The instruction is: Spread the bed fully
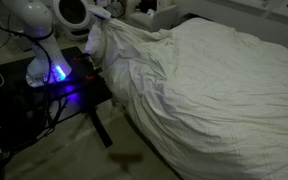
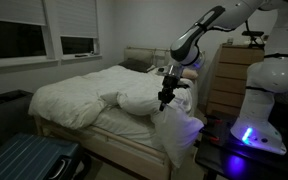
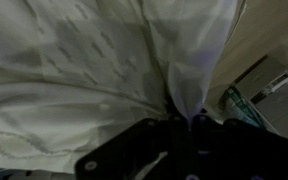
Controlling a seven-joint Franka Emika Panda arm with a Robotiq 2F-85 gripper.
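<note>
The bed [image 2: 84,100] is large, with a white wrinkled duvet [image 1: 214,90] across it. My gripper [image 2: 166,97] hangs over the bed's near edge, shut on a pinched fold of the duvet [image 3: 189,95]. The cloth is lifted into a peak at the gripper [image 1: 101,22] and drapes down from it. In the wrist view the fold rises from between the dark fingers [image 3: 174,128], and the fingertips themselves are hidden in shadow.
A small black table [image 1: 69,85] with a blue light stands beside the bed and carries the robot's white base [image 2: 259,120]. A wooden dresser [image 2: 229,80] stands by the wall. A blue suitcase [image 2: 29,160] lies on the floor at the bed's foot.
</note>
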